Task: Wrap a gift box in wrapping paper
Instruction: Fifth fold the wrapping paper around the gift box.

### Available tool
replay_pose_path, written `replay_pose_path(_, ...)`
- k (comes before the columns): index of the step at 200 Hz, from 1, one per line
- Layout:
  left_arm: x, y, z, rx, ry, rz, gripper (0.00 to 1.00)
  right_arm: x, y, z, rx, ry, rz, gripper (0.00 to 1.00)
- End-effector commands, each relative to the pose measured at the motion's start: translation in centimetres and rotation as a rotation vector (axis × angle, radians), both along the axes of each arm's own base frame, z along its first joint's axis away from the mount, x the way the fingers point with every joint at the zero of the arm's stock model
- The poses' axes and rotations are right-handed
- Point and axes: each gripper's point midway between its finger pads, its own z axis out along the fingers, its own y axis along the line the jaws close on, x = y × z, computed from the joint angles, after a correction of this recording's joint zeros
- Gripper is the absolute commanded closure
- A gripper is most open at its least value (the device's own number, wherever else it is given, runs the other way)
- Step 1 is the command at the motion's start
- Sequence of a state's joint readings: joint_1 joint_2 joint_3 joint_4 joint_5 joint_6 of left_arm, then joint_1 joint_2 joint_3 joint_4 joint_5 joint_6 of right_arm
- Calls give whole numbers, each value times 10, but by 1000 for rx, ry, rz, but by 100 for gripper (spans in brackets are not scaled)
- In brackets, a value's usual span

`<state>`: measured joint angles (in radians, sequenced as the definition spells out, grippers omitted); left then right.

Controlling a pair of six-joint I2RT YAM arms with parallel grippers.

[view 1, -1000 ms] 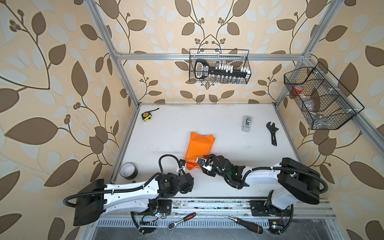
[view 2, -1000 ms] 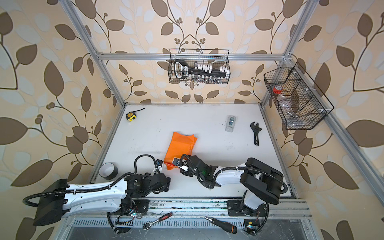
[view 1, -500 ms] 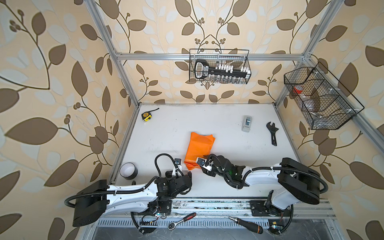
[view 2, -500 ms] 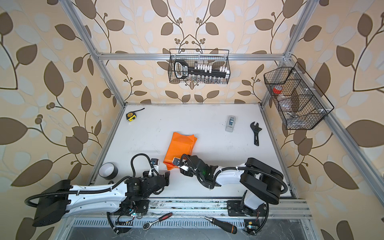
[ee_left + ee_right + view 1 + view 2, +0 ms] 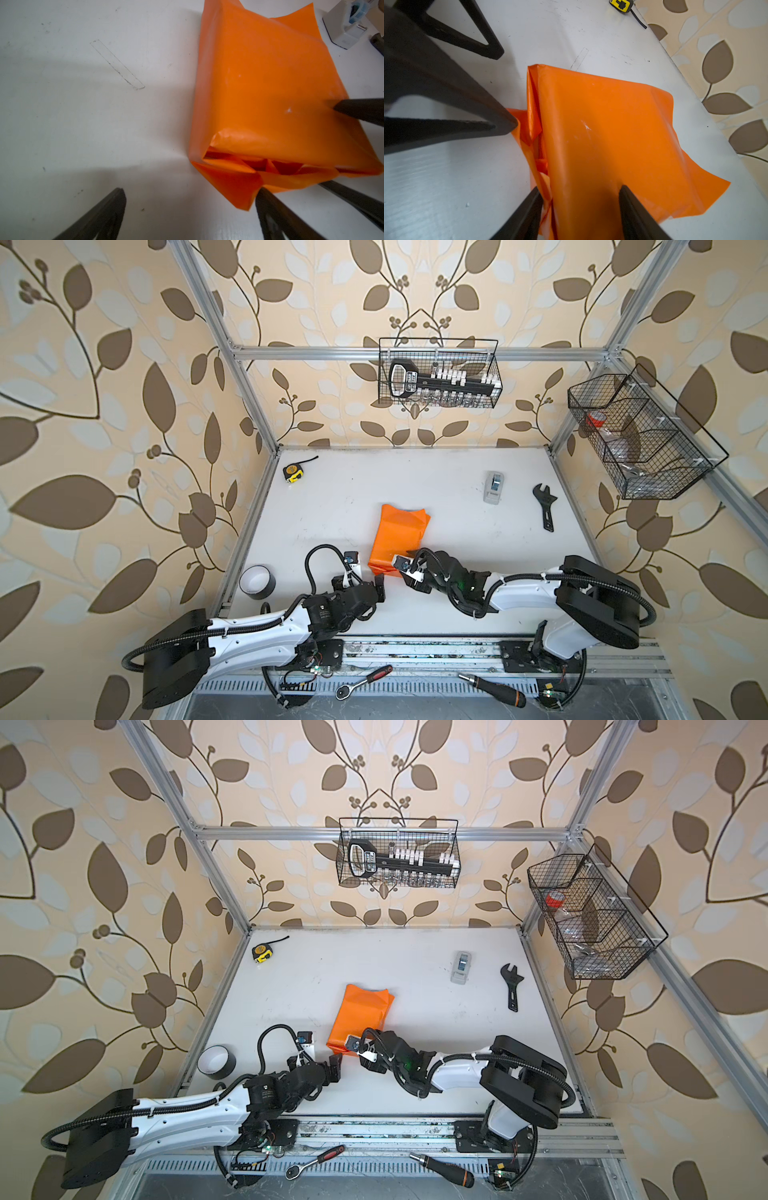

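The orange wrapping paper lies folded into a loose parcel at mid-table, and the gift box is hidden inside it. The parcel's near end gapes, showing folded flaps. My right gripper is shut on that near end, one finger on top of the paper and one beneath. My left gripper stands open just off the parcel's near left corner, with bare table between its fingers. One left finger touches a paper flap.
At the back right lie a grey tape dispenser and a black wrench. A yellow tape measure sits back left and a tape roll front left. Wire baskets hang on the walls. A ratchet and a screwdriver rest on the front rail.
My left arm has moved slightly forward near the parcel's near left corner. The right arm and the parcel have not moved.
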<state>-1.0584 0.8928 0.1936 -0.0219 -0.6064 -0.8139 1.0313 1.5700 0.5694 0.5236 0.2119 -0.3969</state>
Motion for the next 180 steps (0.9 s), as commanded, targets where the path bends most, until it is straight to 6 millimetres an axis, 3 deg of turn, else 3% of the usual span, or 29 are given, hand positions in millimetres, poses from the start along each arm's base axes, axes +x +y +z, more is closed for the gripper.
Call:
replay_pose_path(1,6,-8,9,-31,-26,-10,1,-5,-3,-4,-12,16,20,41)
replay_pose_path(65,7,-20,1,-16,18,-57,1,-4,-3,-4,-15,17,18,41)
replay_pose_path(86,2,-16,0,-20,46,-56,1,-4,-4,-7,-20,20,16,41)
replay_pose_path(143,-15,3,20,-71,52,-62,1,-6,-5,-10,-24,22,17,41)
replay_pose_path(180,-27,-1,-5,-39,144,-109,1,-6,-6,-11,-25,23,16,41)
